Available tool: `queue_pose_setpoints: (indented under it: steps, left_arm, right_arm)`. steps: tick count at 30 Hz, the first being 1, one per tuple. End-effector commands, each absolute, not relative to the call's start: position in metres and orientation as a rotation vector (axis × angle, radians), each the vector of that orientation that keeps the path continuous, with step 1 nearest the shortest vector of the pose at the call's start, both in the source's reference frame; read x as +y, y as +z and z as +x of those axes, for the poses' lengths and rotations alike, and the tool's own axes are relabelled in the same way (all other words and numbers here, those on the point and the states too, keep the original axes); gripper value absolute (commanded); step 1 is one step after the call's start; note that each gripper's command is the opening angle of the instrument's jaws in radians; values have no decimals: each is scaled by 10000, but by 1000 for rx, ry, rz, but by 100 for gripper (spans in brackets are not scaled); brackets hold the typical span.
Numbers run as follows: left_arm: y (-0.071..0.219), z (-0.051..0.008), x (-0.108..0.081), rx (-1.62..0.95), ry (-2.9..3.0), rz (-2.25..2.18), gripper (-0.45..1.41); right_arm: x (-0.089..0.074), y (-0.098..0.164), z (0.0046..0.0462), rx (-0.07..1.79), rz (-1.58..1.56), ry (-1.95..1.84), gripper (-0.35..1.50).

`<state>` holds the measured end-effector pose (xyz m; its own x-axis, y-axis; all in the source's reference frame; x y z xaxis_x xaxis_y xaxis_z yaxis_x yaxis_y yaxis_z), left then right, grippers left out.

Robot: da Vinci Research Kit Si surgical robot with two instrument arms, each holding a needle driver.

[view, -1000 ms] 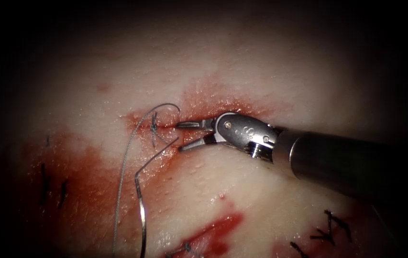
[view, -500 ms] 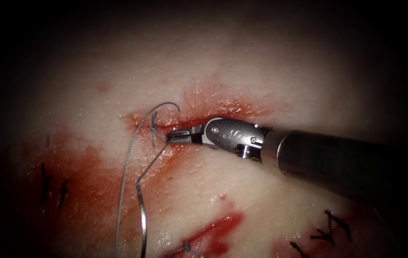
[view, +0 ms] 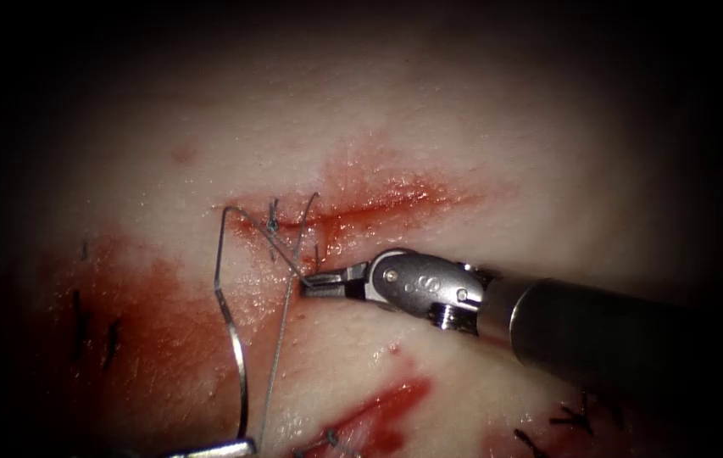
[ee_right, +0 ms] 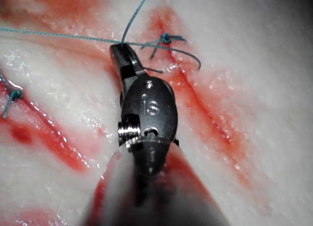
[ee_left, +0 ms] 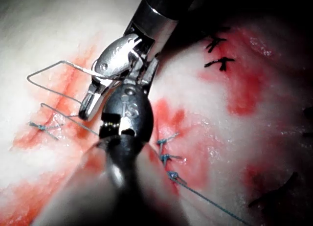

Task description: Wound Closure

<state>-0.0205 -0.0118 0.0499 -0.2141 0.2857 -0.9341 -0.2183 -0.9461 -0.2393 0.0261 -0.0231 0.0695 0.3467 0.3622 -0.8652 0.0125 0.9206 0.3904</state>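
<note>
My right tool (view: 304,284) comes in from the right and is shut on the thread (view: 286,254) just below the knotted stitch (view: 272,225) at the left end of the cut (view: 378,203). The right wrist view has its jaw tip (ee_right: 121,52) on the taut blue thread (ee_right: 58,36) beside the knot (ee_right: 166,38). The curved needle (view: 234,365) stands free of the tissue, left of and below the cut. Its lower end meets my left tool (view: 208,449) at the bottom edge, which grips it there. From the needle's top the thread bends over (view: 225,212) to the stitch. A second strand (view: 280,339) runs down.
Dark older stitches sit at the lower right (view: 581,411) and far left (view: 81,322). Another red cut with a blue stitch (view: 327,439) lies below. Red fluid (view: 141,339) stains the tissue on the left. The right shaft (view: 615,331) crosses the lower right.
The right tool's jaws went from open to shut on the thread beside the knot, then moved down, drawing the thread. The needle rose up and left, and the left tool's tip appeared.
</note>
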Motion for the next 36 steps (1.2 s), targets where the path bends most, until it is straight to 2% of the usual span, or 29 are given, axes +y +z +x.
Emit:
queue_pose_setpoints:
  steps: [1,7,20,21,23,25,26,27,29,36]
  left_arm:
    - [506,-207,-114,-39,2227,-1719,-45]
    - [514,-188,-114,148,2158,-1671,-45]
    - [528,-148,-120,350,2114,-1614,-45]
    - [527,-145,-119,366,2110,-1613,-45]
    - [524,-136,-116,419,2102,-1602,-45]
    - [521,-127,-113,472,2118,-1573,-45]
    - [517,-121,-111,514,2138,-1541,-45]
    - [514,-116,-110,537,2139,-1522,-42]
    - [507,-103,-107,602,2139,-1502,-40]
    - [494,-68,-108,775,2107,-1423,-38]
  right_arm:
    - [-248,673,274,1212,380,220,-35]
    - [-284,600,287,1238,431,198,-35]
    - [-312,524,321,1311,527,201,-35]
    - [-307,524,321,1324,512,207,-27]
    - [-293,526,319,1341,437,243,66]
    - [-278,529,311,1357,361,267,113]
    - [-272,530,307,1364,327,274,125]
    - [-265,532,302,1366,283,281,135]
    - [-248,535,287,1377,234,273,140]
    - [-204,556,232,1361,143,270,126]
